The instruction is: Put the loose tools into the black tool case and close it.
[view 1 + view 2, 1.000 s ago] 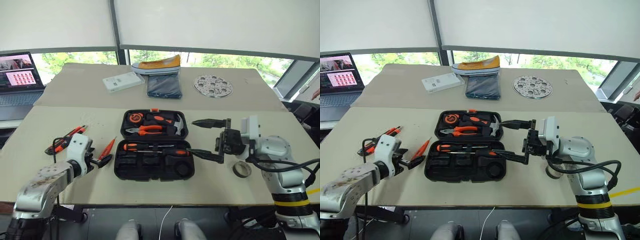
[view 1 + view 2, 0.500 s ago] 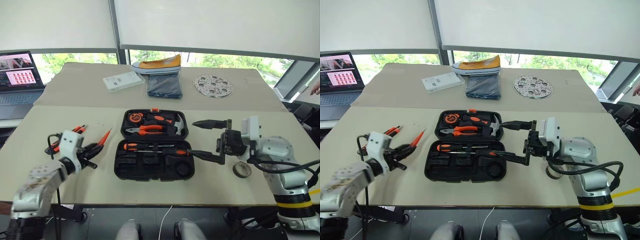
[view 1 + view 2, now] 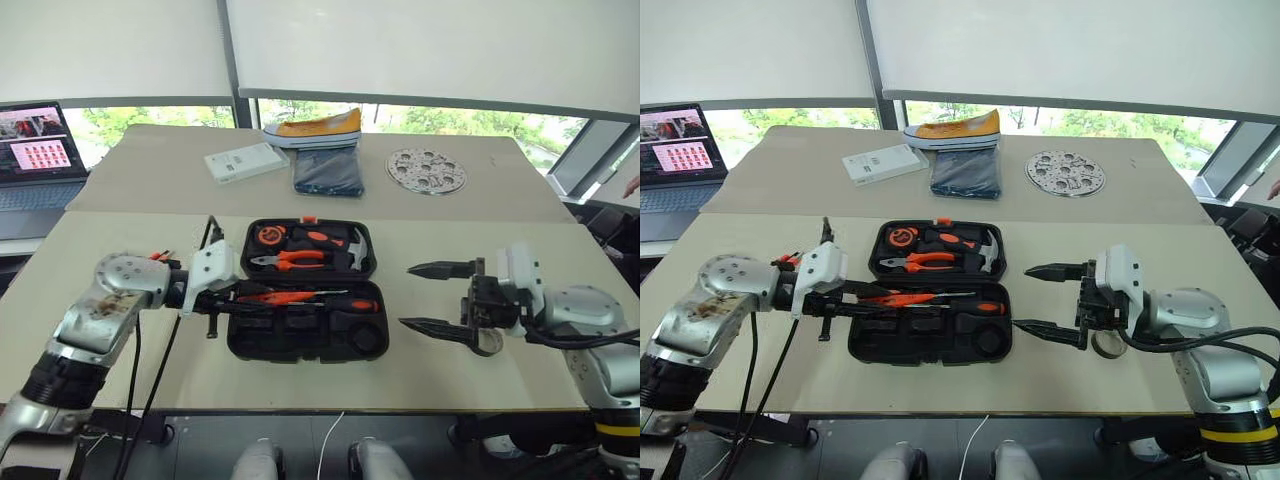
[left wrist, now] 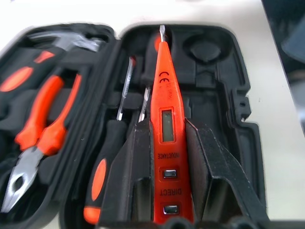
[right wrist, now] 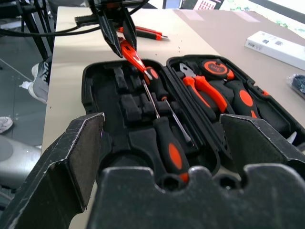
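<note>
The left pincer (image 3: 845,297) pinches the slim all-orange screwdriver (image 4: 164,124) by its handle and holds it over the near half of the black tool case (image 3: 992,346). The tool's long axis runs along the pincer's own line, tip leading, roughly parallel to the worktop's (image 3: 750,245) near edge and to the moulded slots below it. In the left wrist view the shaft hangs just beside the two black-and-orange-handled screwdrivers (image 4: 109,148) already seated there, so the coming move looks like a short lowering into the free slot alongside them; the left arm is plainly the nearer one.

The case lies open and flat in the middle of the worktop, a hard, textured shell with rounded corners; its far half holds orange-handled pliers (image 3: 290,259) and a hammer (image 3: 987,256). The screwdriver's body is smooth, glossy plastic with a small window.

The right pincer (image 3: 440,296) stands spread wide and empty by the case's right end, just above the small greyish roll (image 3: 1106,343). More orange-and-black tools (image 5: 143,33) lie near the worktop's left edge.
</note>
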{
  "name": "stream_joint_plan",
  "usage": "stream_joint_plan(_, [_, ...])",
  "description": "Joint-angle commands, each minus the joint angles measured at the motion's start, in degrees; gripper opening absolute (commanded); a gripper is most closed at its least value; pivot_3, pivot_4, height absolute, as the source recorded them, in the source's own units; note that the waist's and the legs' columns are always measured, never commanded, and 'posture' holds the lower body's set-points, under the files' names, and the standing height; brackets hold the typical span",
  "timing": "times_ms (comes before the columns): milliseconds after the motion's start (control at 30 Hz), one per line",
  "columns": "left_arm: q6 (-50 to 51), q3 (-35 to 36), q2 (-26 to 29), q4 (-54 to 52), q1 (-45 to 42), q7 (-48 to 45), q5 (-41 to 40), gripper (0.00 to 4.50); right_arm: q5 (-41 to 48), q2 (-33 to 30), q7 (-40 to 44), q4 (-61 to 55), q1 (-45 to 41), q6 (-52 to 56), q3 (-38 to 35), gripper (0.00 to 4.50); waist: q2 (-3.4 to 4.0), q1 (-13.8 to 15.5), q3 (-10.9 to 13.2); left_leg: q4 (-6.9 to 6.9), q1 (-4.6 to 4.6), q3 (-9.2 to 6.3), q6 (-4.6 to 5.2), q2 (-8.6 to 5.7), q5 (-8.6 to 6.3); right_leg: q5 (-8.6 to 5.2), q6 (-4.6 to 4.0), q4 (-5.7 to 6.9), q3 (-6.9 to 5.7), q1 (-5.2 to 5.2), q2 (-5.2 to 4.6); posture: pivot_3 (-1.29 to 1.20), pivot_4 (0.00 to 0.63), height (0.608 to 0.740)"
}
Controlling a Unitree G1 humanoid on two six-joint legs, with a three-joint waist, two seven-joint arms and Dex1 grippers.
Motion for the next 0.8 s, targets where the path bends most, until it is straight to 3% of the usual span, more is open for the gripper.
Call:
stream_joint_plan(33, [-0.64, -2.15, 0.79, 1.01, -1.94, -0.1, 4.04, 0.48, 0.4, -0.81, -0.79, -3.35, 1.93, -0.51, -2.4, 4.5, -0.01, 0.04, 0.0, 0.0, -0.01, 0.0, 0.0, 0.0, 0.0, -0.01, 0.02, 0.0, 0.0, 0.0, -0.01, 0.0, 0.15, 0.74])
stream_joint_plan(233, [1.73, -4.49, 0.43, -0.04, -1.47, -0.81, 5.77, 0.48, 1.22, -0.65, -2.06, -6.42, 6.32, -0.04, -3.72, 4.5, -0.01, 0.35, 0.01, 0.04, -0.02, -0.01, 0.0, -0.06, 0.0, -0.06, 0.11, 0.0, -0.01, 0.03, -0.08, 0.0, 0.15, 0.74])
stream_joint_plan(800, [1.93, -7.64, -2.56, 3.75, -4.92, 0.32, 11.53, 0.48, 1.92, -0.06, -3.03, -7.57, 6.05, 1.29, -3.29, 4.5, -0.01, 0.69, 0.01, 0.35, -0.04, -0.04, 0.01, -0.04, 0.0, -0.05, 0.13, 0.13, -0.01, 0.09, -0.07, 0.0, 0.15, 0.74])
